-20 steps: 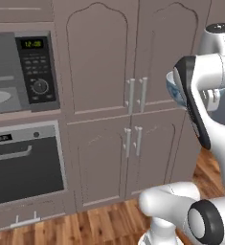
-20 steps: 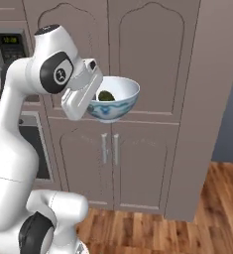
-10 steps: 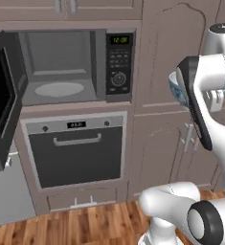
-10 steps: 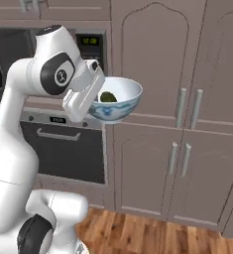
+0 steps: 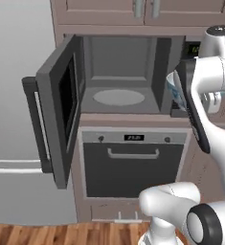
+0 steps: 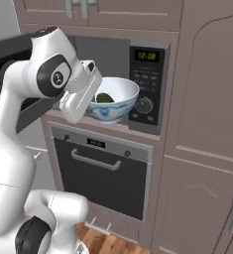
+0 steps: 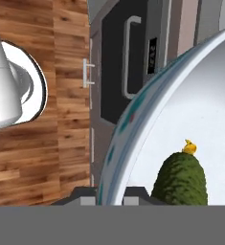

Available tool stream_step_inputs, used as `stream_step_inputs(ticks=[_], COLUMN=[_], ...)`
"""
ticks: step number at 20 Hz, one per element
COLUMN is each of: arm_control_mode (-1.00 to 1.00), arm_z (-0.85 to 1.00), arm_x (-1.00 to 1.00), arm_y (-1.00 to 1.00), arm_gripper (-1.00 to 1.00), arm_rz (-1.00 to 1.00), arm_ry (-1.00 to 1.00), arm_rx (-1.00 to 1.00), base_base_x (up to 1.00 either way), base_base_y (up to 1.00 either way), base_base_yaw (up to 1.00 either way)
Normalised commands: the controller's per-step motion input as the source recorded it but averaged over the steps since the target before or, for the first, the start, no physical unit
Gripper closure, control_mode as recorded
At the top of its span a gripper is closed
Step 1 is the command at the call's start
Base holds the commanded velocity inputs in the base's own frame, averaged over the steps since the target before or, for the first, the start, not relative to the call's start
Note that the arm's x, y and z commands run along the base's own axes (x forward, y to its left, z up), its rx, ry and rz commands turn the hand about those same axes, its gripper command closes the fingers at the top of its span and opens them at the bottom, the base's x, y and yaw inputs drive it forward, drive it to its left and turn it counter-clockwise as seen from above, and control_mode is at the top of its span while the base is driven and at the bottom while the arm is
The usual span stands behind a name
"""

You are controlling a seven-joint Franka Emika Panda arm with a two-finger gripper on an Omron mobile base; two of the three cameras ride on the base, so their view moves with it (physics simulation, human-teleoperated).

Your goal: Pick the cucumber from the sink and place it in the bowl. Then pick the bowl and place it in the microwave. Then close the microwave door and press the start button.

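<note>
My gripper [image 6: 92, 95] is shut on the near rim of the white, blue-patterned bowl [image 6: 115, 101] and holds it level in the air, in front of the microwave's control panel [image 6: 147, 82]. The dark-green cucumber [image 6: 104, 97] lies inside the bowl. In the hand view the bowl's rim [image 7: 133, 119] runs down between my fingertips [image 7: 135, 196], with the cucumber [image 7: 180, 179] just right of them. The microwave [image 5: 121, 72] stands open with its round turntable plate [image 5: 118, 97] bare. The microwave door [image 5: 61, 110] is swung out to the left. The sink is out of view.
An oven [image 5: 133, 165] with a horizontal handle sits right under the microwave. A tall grey fridge front [image 5: 13, 95] stands left of the open door. Brown cabinet doors [image 6: 207, 124] fill the wall to the right. The floor is wood [image 7: 42, 119].
The whole picture has shifted: the base has moved, and the cabinets have given way to the open microwave. The bowl with the cucumber stays gripped in the same pose.
</note>
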Motion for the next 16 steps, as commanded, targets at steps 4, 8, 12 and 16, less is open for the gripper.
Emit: stream_step_inputs(ticks=[4, 8, 12, 16], arm_control_mode=[1.0, 1.0, 1.0, 1.0], arm_z=[0.0, 0.0, 0.0, 0.0], arm_x=[0.0, 0.0, 0.0, 0.0], arm_y=[0.0, 0.0, 0.0, 0.0], arm_gripper=[1.0, 1.0, 1.0, 1.0], arm_rz=[0.0, 0.0, 0.0, 0.0], arm_ry=[0.0, 0.0, 0.0, 0.0], arm_rx=[0.0, 0.0, 0.0, 0.0], base_base_x=[0.74, 0.14, 0.01, 0.09], base_base_y=[0.16, 0.56, 0.57, 0.08], base_base_yaw=[-0.02, -0.12, -0.11, -0.1])
